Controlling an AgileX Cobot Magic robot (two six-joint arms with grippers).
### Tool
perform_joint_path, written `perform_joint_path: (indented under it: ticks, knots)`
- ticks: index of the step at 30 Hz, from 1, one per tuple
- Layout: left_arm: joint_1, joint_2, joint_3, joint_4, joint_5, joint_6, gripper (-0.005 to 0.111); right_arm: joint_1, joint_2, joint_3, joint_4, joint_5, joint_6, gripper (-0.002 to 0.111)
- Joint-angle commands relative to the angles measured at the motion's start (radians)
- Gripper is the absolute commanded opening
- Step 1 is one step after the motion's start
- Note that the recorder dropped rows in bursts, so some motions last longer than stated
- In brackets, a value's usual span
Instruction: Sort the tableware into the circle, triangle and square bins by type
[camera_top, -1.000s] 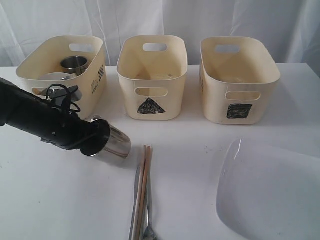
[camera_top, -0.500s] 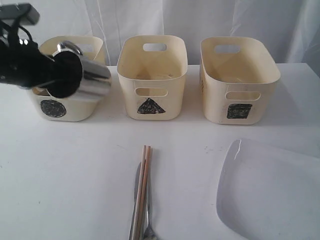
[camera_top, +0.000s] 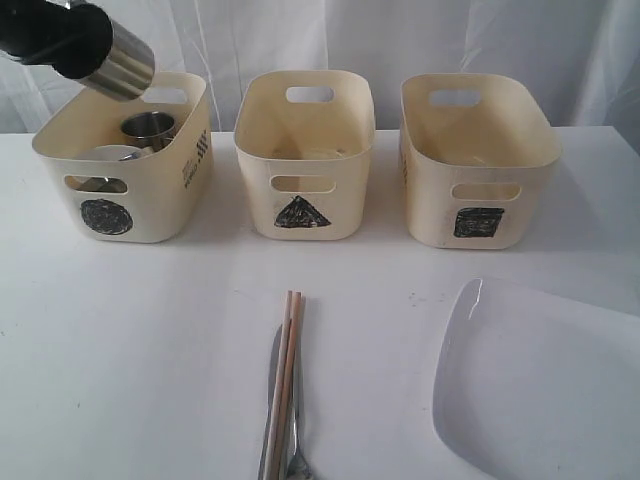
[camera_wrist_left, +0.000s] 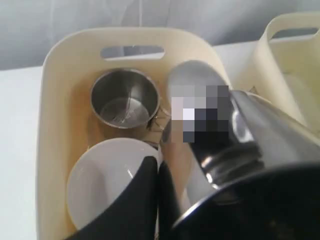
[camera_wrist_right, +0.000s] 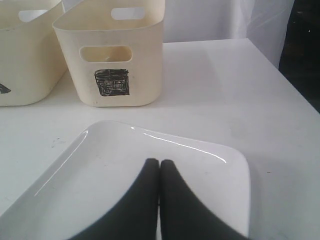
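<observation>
Steel mug (camera_top: 120, 62) aloft at the far left, tilted, just above the back of the circle bin (camera_top: 150, 205). Carried by the left pincer (camera_wrist_left: 159, 165), black fingers drawn almost together in the left wrist view and closed on the mug; exact spot of the grip not clear from either view. Below it, inside the circle bin, a second mug (camera_top: 150, 128) upright toward the back handle and a small white dish (camera_top: 112, 152) just in front of it, the two close together. Black scribbled circle on the bin's front wall.

Next along, the triangle bin (camera_top: 330, 190) in the middle of the row, apart from its neighbours; contents hard to make out. In front of it, well apart on the white tabletop (camera_top: 130, 350), wooden chopsticks (camera_top: 288, 370) side by side, pointing toward the bins, with metal cutlery (camera_top: 272, 400) lying beside and partly under them.

Further right, the square bin (camera_top: 430, 190), black square on its front. Nearest the camera on the right, the large white plate (camera_top: 540, 400) flat on the tabletop, cut off by the picture's edge. Over the plate, the right pincer (camera_wrist_right: 159, 164), fingers pressed together with no gap, nothing between them; well clear of the plate, not touching it.
</observation>
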Motion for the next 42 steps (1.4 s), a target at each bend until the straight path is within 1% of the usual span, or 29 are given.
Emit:
perform_joint_path:
  ticks: [1, 3, 5, 7, 9, 10, 13, 15, 17, 21, 23, 24, 26, 27, 28, 32, 34, 35, 37, 38, 39, 40, 41, 42]
  knots:
    - [0.003, 0.074, -0.125, 0.058, 0.115, -0.063, 0.000, -0.002, -0.006, 0.001, -0.003, -0.004, 0.005, 0.000]
    - [0.003, 0.093, -0.134, 0.054, 0.106, -0.053, 0.000, -0.002, -0.006, 0.001, -0.003, -0.004, 0.005, 0.000]
    - [0.003, 0.108, -0.136, 0.042, 0.106, -0.051, 0.004, -0.002, -0.006, 0.001, -0.003, -0.004, 0.005, 0.000]
    - [0.003, 0.120, -0.136, 0.039, 0.108, -0.043, 0.015, -0.002, -0.006, 0.001, -0.003, -0.004, 0.005, 0.000]
    - [0.003, 0.131, -0.136, 0.039, 0.099, -0.026, 0.031, -0.002, -0.006, 0.001, -0.003, -0.004, 0.005, 0.000]
    - [0.003, 0.133, -0.136, 0.038, 0.085, -0.026, 0.042, -0.002, -0.006, 0.001, -0.003, -0.004, 0.005, 0.000]
    - [0.003, 0.138, -0.136, -0.003, 0.033, -0.026, 0.066, -0.002, -0.006, 0.001, -0.003, -0.004, 0.005, 0.000]
    - [0.003, 0.138, -0.140, -0.047, 0.011, -0.026, 0.075, -0.002, -0.006, 0.001, -0.003, -0.004, 0.005, 0.000]
    - [0.003, 0.131, -0.145, -0.083, 0.011, -0.026, 0.078, -0.002, -0.006, 0.001, -0.003, -0.004, 0.005, 0.000]
    - [0.003, 0.105, -0.153, -0.089, 0.028, -0.026, 0.078, -0.002, -0.006, 0.001, -0.003, -0.004, 0.005, 0.000]
    - [0.003, 0.075, -0.153, -0.076, 0.051, -0.026, 0.072, -0.002, -0.006, 0.001, -0.003, -0.004, 0.005, 0.000]
    - [0.003, 0.062, -0.153, -0.058, 0.063, -0.030, 0.064, -0.002, -0.006, 0.001, -0.003, -0.004, 0.005, 0.000]
    - [0.003, 0.038, -0.153, -0.016, 0.096, -0.059, 0.043, -0.002, -0.006, 0.001, -0.003, -0.004, 0.005, 0.000]
    - [0.003, 0.006, -0.153, 0.028, 0.133, -0.086, 0.011, -0.002, -0.006, 0.001, -0.003, -0.004, 0.005, 0.000]
    - [0.003, -0.006, -0.151, 0.042, 0.151, -0.088, 0.001, -0.002, -0.006, 0.001, -0.003, -0.004, 0.005, 0.000]
    - [0.003, -0.060, -0.143, 0.120, 0.188, -0.188, 0.000, -0.002, -0.006, 0.001, -0.003, -0.004, 0.005, 0.000]
    - [0.003, -0.112, -0.097, 0.218, 0.191, -0.286, 0.000, -0.002, -0.006, 0.001, -0.003, -0.004, 0.005, 0.000]
    - [0.003, -0.139, -0.070, 0.247, 0.183, -0.307, 0.000, -0.002, -0.006, 0.001, -0.003, -0.004, 0.005, 0.000]
    - [0.003, -0.256, 0.063, 0.265, 0.106, -0.302, 0.000, -0.002, -0.006, 0.001, -0.003, -0.004, 0.005, 0.000]
    - [0.003, -0.385, 0.195, 0.265, -0.010, -0.302, 0.000, -0.002, -0.006, 0.001, -0.003, -0.004, 0.005, 0.000]
    - [0.003, -0.464, 0.283, 0.265, -0.083, -0.302, 0.000, -0.002, -0.006, 0.001, -0.003, -0.004, 0.005, 0.000]
    - [0.003, -0.627, 0.468, 0.265, -0.251, -0.284, 0.000, -0.002, -0.006, 0.001, -0.003, -0.004, 0.005, 0.000]
    - [0.003, -0.727, 0.582, 0.265, -0.362, -0.264, 0.000, -0.002, -0.006, 0.001, -0.003, -0.004, 0.005, 0.000]
    - [0.003, -0.908, 0.810, 0.265, -0.554, -0.224, 0.000, -0.002, -0.006, 0.001, -0.003, -0.004, 0.005, 0.000]
